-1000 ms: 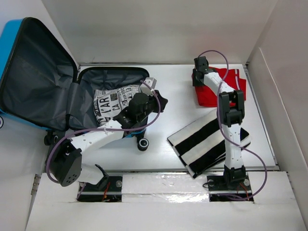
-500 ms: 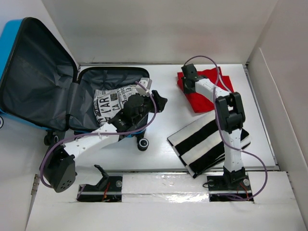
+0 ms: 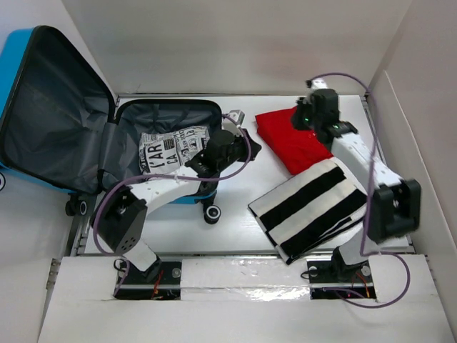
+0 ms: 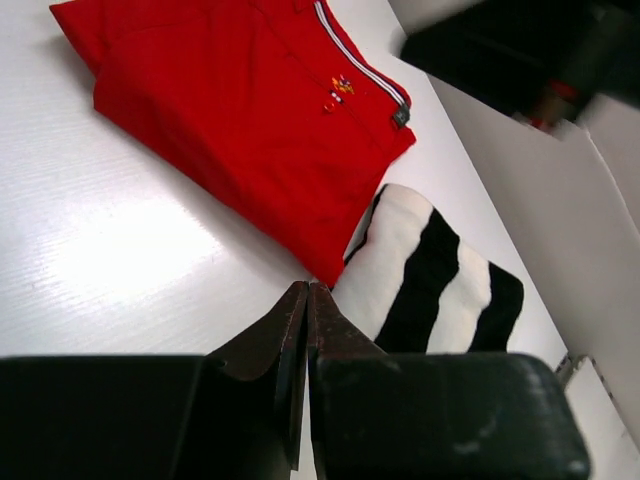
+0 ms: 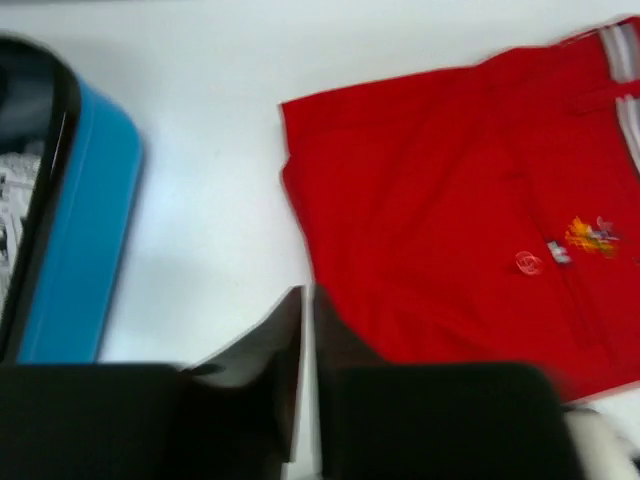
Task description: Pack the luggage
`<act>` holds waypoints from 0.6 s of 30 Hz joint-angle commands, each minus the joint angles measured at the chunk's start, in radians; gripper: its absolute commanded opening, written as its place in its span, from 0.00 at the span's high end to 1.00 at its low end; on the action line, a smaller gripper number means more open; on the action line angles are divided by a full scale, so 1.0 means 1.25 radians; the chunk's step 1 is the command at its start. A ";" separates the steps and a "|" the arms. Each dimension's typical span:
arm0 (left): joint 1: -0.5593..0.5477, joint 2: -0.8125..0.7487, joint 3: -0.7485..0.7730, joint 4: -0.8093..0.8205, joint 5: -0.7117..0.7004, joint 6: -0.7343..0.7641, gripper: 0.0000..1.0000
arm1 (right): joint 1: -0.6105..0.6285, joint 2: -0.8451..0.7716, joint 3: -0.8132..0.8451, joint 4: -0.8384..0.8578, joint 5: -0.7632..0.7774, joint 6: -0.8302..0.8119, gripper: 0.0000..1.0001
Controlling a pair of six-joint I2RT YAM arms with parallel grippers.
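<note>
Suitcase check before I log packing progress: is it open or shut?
Open. The luggage has its lid swung back, grey lining exposed; a newsprint-patterned garment lies inside.

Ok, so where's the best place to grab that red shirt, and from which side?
Probably the left edge of the red shirt, coming down from above on the luggage side. It lies folded flat. That edge sits on bare table, while its near corner meets the striped garment.

One open blue suitcase (image 3: 64, 121), one newsprint-patterned cloth (image 3: 171, 146), one red shirt (image 3: 289, 136), one black-and-white striped cloth (image 3: 310, 207), one left end effector (image 4: 305, 290) and one right end effector (image 5: 306, 296).
</note>
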 commanded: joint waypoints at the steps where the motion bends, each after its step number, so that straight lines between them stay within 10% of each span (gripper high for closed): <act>1: -0.019 0.039 0.079 0.059 -0.045 -0.018 1.00 | -0.063 -0.145 -0.176 0.122 0.022 0.100 0.97; 5: -0.026 0.147 0.150 0.056 -0.089 -0.031 1.00 | -0.169 -0.315 -0.430 0.355 -0.076 0.192 1.00; 8: -0.034 0.235 0.230 0.020 -0.102 -0.030 1.00 | -0.208 -0.409 -0.491 0.375 -0.125 0.212 0.83; 13: -0.034 0.442 0.447 -0.152 -0.136 -0.030 0.34 | -0.215 -0.473 -0.462 0.294 -0.186 0.177 0.52; 18: -0.042 0.573 0.672 -0.341 -0.225 -0.045 0.22 | -0.215 -0.497 -0.494 0.340 -0.217 0.189 0.48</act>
